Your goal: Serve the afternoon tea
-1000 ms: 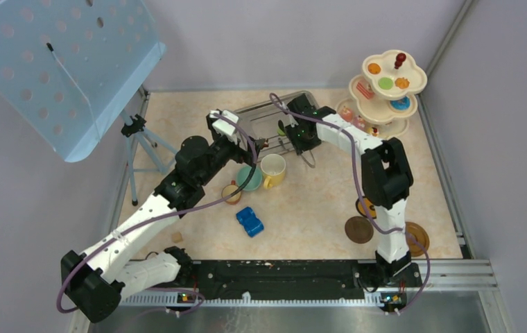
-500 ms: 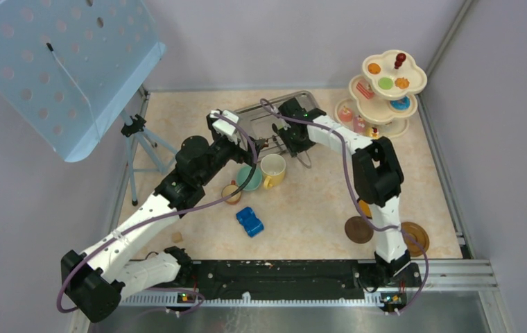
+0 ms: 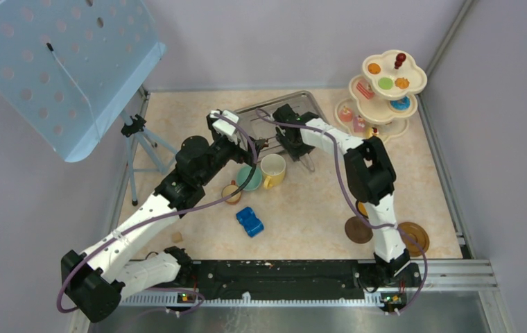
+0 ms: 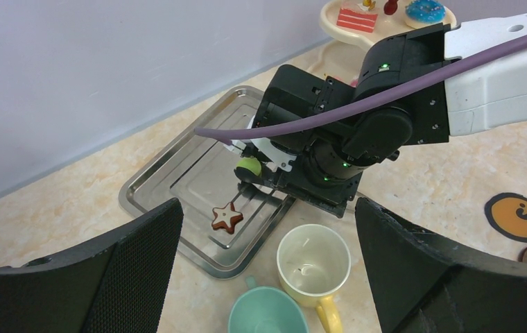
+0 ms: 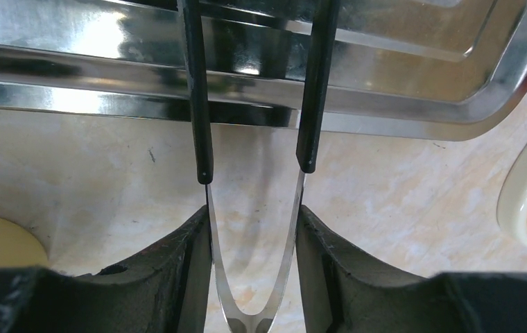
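Coasters: two brown coasters [image 3: 358, 229] at the counter's [image 3: 302, 201] near right edge.
Cups: brown cup [image 3: 231, 192], teal cup [image 3: 249, 177] and yellow mug [image 3: 272, 170] clustered mid-counter, just short of the tray [image 3: 274, 114].
Left tool [image 4: 268, 205]: spread wide, gripping nothing, above the cups.
Right tool [image 5: 252, 215]: pinching black tongs [image 5: 254, 305] at the tray's near rim.
Tray: star biscuit [image 4: 227, 218] inside; green sweet [image 4: 249, 166] at the tong tips.
Stand [image 3: 385, 94]: far right corner, cakes [image 3: 385, 83] on its tiers.

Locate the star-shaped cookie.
In the left wrist view, the star cookie lies flat in the steel tray, near the edge closest to the yellow mug, just left of the tongs clamped in the right gripper.
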Robot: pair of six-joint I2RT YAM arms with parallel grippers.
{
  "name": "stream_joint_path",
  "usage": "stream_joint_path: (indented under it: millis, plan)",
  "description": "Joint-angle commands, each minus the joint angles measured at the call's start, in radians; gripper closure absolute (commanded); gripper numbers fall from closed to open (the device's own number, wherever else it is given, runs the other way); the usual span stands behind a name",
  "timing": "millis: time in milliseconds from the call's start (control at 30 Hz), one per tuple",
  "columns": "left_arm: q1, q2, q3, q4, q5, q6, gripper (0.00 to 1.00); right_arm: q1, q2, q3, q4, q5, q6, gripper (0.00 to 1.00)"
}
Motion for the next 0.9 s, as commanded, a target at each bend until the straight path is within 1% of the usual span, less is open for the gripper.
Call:
stream_joint_path:
  millis: [0,133,400,500,667,867]
  plan:
    - [-0.004,-0.005,0.007,0.034,0.009,0.001,0.01,0.011,0.009,0.069,-0.005,0.047,-0.014,0.6]
    - [-0.004,-0.008,0.005,0.033,-0.007,0.004,0.01,0.011,0.025,0.094,-0.01,0.058,-0.013,0.66]
    - [-0.005,-0.01,0.005,0.035,-0.002,0.002,0.01,0.008,-0.021,0.064,0.028,0.043,0.002,0.89]
    - [-0.005,-0.01,0.006,0.033,0.001,0.002,0.01,0.0,-0.057,0.033,0.054,0.014,0.004,0.96]
    - [-0.004,-0.012,0.005,0.035,-0.004,0.002,0.01,-0.02,-0.132,-0.037,0.101,-0.013,0.044,1.0]
    - [-0.004,-0.014,0.006,0.035,0.005,0.0,0.01,-0.059,-0.241,-0.139,0.162,-0.06,0.077,1.0]
